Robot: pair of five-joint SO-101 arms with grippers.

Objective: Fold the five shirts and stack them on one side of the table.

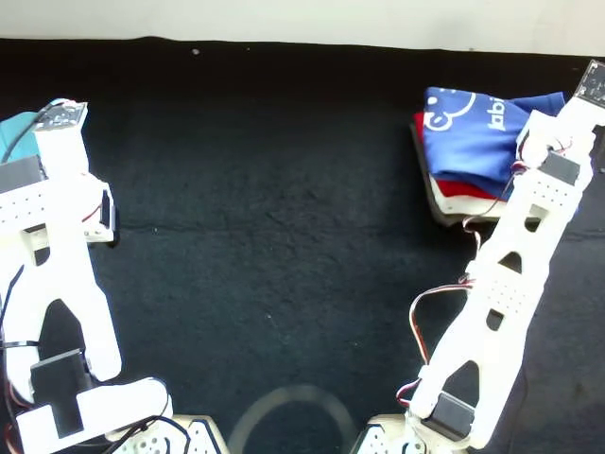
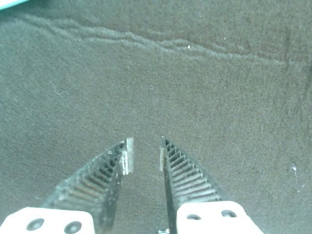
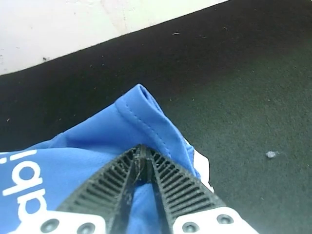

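Shirts lie in a stack at the upper right of the high view. A blue shirt (image 1: 473, 132) with white print is on top, a red shirt (image 1: 461, 188) is under it, and a pale layer (image 1: 442, 206) at the bottom is probably a third. The pile sits on the black table (image 1: 284, 208), close to its far edge.

The right arm (image 1: 515, 274) stretches up the right side of the frame to this pile. In the right wrist view the right jaws are clenched, their tips meeting on a raised fold of the blue shirt (image 3: 146, 117), so they seem to be pinching that cloth. The left jaws are released and grasp nothing, with a clear gap between the ribbed fingers (image 2: 117, 165) above bare table. A teal shirt (image 1: 13, 137) peeks in at the left edge of the high view, just beside the left arm (image 1: 61, 246).

The step in hand looks like setting or tidying the blue shirt on the stack. About three shirts appear stacked, so the task is likely a little past halfway.

The next move calls for the right jaws to let go of the fold and lift straight off, so the top shirt is not dragged askew or pulled open. The teal shirt would then need to be brought to the open middle of the table for folding.
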